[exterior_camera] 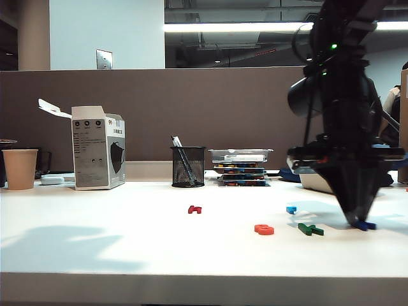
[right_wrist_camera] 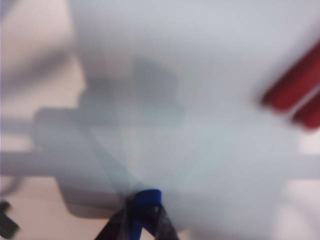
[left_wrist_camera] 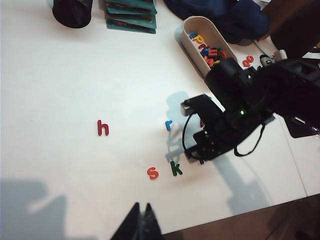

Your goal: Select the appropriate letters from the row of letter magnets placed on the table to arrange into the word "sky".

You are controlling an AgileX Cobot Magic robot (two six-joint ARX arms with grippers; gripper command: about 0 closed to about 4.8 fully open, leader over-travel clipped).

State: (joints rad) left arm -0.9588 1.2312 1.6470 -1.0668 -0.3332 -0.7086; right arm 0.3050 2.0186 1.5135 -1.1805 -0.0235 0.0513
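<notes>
While my right fingers (right_wrist_camera: 142, 220) pinch the stiff, light dark blue letter (right_wrist_camera: 146, 198) edgewise at the worktop (exterior_camera: 127, 255), my left fingers (left_wrist_camera: 141, 222) hang shut, empty

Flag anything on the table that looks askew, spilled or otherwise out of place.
Nothing is spilled or damaged. The red h and light blue r lie apart from the orange s and green k, which sit side by side. The right gripper is down at the table, jaws closed on the dark blue letter. The left gripper hangs shut above the table.
</notes>
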